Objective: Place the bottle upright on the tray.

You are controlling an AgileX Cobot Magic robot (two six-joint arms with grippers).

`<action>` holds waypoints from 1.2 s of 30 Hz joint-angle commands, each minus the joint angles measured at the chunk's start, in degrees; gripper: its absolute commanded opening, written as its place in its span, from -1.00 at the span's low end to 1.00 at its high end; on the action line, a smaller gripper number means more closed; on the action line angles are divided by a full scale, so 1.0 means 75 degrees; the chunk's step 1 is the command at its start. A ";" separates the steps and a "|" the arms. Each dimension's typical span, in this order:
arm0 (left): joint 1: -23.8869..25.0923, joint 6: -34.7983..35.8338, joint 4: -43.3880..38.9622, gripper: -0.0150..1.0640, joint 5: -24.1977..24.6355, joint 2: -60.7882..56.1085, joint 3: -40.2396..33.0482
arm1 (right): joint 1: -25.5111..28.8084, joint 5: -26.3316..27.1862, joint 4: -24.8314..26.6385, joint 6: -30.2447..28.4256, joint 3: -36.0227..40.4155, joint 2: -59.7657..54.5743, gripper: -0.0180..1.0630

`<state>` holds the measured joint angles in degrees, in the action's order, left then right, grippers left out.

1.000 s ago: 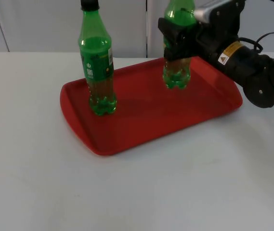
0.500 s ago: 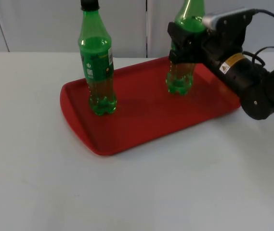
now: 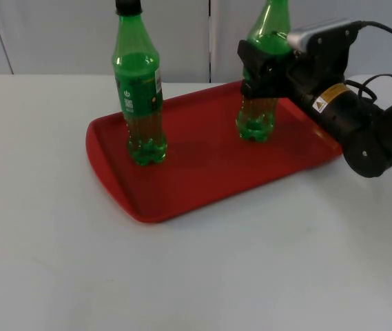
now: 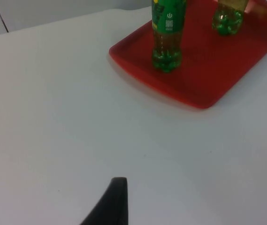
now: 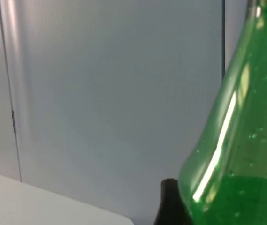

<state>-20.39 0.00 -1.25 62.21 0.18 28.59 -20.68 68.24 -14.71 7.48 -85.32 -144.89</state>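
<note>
A red tray (image 3: 202, 169) lies on the white table. One green bottle with a black cap (image 3: 139, 89) stands upright on the tray's left part. A second green bottle (image 3: 256, 121) leans slightly at the tray's far right part, with its base at or just above the tray floor. My right gripper (image 3: 259, 69) is shut on the middle of this second bottle. In the right wrist view the second bottle's shoulder (image 5: 239, 154) is close up beside a black fingertip (image 5: 168, 204). The left wrist view has the tray (image 4: 208, 75), both bottles (image 4: 167, 33) (image 4: 227, 18) and my left fingertip (image 4: 113, 201) over bare table.
The grey partition wall (image 3: 58, 34) rises behind the tray. Open white table (image 3: 216, 276) lies in front of the tray and to its left. The right arm's black body (image 3: 368, 124) reaches over the tray's right corner.
The right gripper has carried the held bottle slightly right and down, so its base has sunk to the tray. The standing bottle and tray have not moved.
</note>
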 commanded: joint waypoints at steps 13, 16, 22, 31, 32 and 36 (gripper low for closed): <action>-0.0045 0.0000 -0.0098 0.98 -0.0072 -0.0023 -0.0029 | -0.0005 0.0229 -0.0719 -0.0204 -0.0053 0.0014 0.66; -0.0045 0.0000 -0.0134 0.98 -0.0072 -0.0023 -0.0029 | -0.0005 0.0229 -0.0662 -0.0175 -0.0053 0.0014 0.67; -0.0045 0.0000 -0.0206 0.98 -0.0072 -0.0023 -0.0029 | -0.0005 0.0229 -0.0648 -0.0087 -0.0053 0.0014 0.67; -0.0045 0.0000 -0.0206 0.98 -0.0072 -0.0023 -0.0029 | -0.0005 0.0216 -0.0648 -0.0092 -0.0035 0.0014 0.99; -0.0045 0.0000 -0.0206 0.98 -0.0072 -0.0023 -0.0029 | -0.0005 0.0128 -0.0648 -0.0092 -0.0035 0.0014 0.98; -0.0045 0.0000 -0.0206 0.98 -0.0072 -0.0023 -0.0029 | -0.0005 -0.0045 -0.0619 -0.0092 -0.0020 0.0014 0.98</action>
<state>-20.39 0.00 -2.53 62.21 0.18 28.59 -20.68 68.09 -19.54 6.85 -85.41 -144.89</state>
